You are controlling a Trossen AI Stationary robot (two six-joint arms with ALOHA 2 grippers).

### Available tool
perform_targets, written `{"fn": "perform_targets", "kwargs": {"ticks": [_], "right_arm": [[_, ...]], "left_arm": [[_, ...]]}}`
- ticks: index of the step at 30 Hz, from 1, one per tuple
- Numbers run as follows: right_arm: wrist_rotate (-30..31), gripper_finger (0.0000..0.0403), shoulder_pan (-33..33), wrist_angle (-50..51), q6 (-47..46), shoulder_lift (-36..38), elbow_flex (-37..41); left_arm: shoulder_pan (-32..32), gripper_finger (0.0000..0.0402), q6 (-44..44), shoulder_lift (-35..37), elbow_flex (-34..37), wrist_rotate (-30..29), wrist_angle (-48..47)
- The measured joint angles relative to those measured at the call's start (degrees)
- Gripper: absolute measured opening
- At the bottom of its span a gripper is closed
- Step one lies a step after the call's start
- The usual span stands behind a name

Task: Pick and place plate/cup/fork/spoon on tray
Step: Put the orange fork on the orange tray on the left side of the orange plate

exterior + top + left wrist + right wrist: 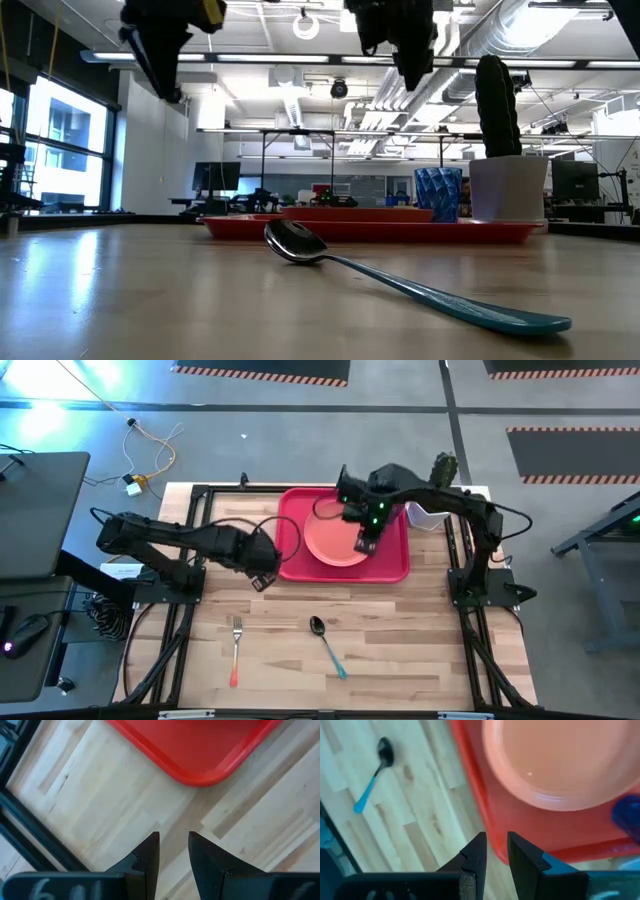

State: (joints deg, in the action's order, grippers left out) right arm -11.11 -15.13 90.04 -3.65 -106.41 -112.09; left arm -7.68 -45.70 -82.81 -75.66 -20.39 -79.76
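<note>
The salmon-pink plate (333,542) lies flat on the red tray (295,510) at the table's far middle. The blue cup (438,194) stands on the tray by its right end and also shows in the right wrist view (627,815). The fork (235,649) and the blue-handled spoon (328,645) lie on the table toward the near edge. My right gripper (496,845) hangs over the tray's near rim beside the plate, narrowly open and empty. My left gripper (173,842) hangs above bare table just off the tray's near left corner (197,777), narrowly open and empty.
A white pot with a green cactus (505,170) stands at the tray's far right, next to the cup. Black frame rails (190,540) run along the table's left and right sides. Bare wood lies between the tray and the cutlery.
</note>
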Motion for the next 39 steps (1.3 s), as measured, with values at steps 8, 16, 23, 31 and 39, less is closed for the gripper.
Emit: {"fn": "perform_targets", "kwargs": {"ticks": [8, 16, 23, 31, 39], "right_arm": [[3.3, 0.0069, 10.0, 0.0, -8.9, 0.0, 0.0], [4.5, 0.0069, 16.7, -0.1, -14.4, 0.0, 0.0], [7.7, 0.0069, 18.8, -0.3, -15.8, 0.0, 0.0], [7.7, 0.0069, 18.5, -0.3, -12.8, 0.0, 0.0], [7.0, 0.0069, 17.6, -0.3, -9.3, 0.0, 0.1]], "left_arm": [[-8.8, 0.0094, -10.4, 0.0, 0.0, -0.5, -0.5], [-17.2, 0.0094, -26.2, 0.0, 0.0, -0.2, -2.9], [-23.5, 0.0094, -38.7, 0.0, 0.0, -0.2, -3.2], [-28.4, 0.0094, -54.1, 0.0, 0.0, -0.2, -3.2], [-31.9, 0.0094, -64.2, -0.4, 2.3, 3.7, -2.5]]}}
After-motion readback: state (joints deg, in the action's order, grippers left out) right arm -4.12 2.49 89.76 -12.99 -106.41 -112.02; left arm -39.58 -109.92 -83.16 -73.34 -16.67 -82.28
